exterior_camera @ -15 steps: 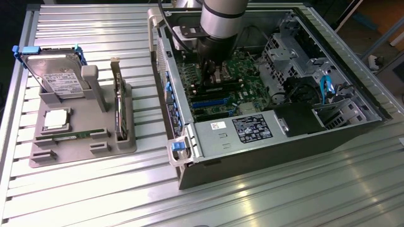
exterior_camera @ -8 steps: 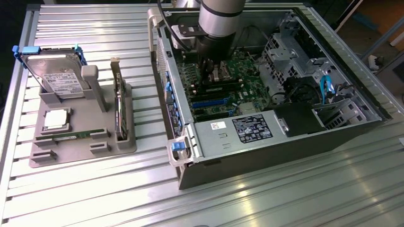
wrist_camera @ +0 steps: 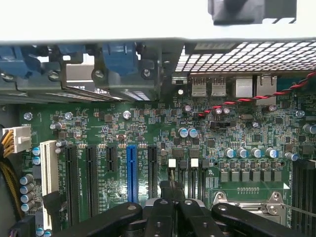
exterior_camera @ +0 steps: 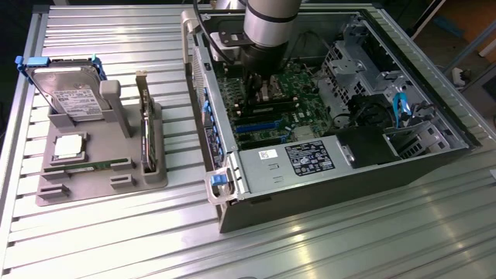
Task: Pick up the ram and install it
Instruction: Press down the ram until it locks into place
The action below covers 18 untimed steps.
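Looking at the wrist view, you find the gripper (wrist_camera: 173, 206) clenched, its black fingers (wrist_camera: 159, 217) drawn together over the motherboard (wrist_camera: 148, 131). You cannot tell from either view whether anything sits between them. Just beyond the fingertips this view gives you a row of black expansion slots with one blue slot (wrist_camera: 132, 170) among them. There is a white slot (wrist_camera: 48, 168) near the board's edge, a metal processor socket (wrist_camera: 252, 202) close beside the fingers, and a twisted red-and-black wire (wrist_camera: 256, 96) running along the ports at the board's far edge.

The exterior view gives you what the wrist camera cannot. The arm (exterior_camera: 271, 23) reaches straight down into the open computer case (exterior_camera: 326, 192), which lies on its side on the ribbed metal table (exterior_camera: 349, 250). A labelled grey box (exterior_camera: 310, 158) sits along the case's near wall.

Close beside the case, towards the table's edge at the exterior view's left, stands a grey holder (exterior_camera: 85, 192). What looks to be the ram (exterior_camera: 92, 165) stands on edge in a slot near the holder's front edge, a thin green strip well away from the gripper. A silver hard drive (exterior_camera: 69, 96) leans in the holder's back corner. A larger card (exterior_camera: 147, 131) stands on edge along the holder side nearest the case.
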Each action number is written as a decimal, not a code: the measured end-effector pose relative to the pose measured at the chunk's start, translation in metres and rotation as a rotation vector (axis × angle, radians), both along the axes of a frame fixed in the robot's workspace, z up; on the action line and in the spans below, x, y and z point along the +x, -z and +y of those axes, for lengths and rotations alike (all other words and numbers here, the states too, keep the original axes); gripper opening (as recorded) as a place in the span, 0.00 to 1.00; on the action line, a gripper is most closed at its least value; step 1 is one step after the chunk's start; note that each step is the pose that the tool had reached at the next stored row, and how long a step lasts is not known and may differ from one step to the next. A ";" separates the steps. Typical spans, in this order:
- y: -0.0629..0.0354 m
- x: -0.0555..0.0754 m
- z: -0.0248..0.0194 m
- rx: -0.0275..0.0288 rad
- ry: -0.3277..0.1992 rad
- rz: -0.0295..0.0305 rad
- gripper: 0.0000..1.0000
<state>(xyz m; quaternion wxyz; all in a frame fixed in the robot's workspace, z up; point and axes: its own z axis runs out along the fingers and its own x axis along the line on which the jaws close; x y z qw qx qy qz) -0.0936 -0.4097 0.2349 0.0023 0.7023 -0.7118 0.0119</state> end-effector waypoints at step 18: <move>0.0043 0.000 -0.0004 0.0001 0.000 -0.0001 0.11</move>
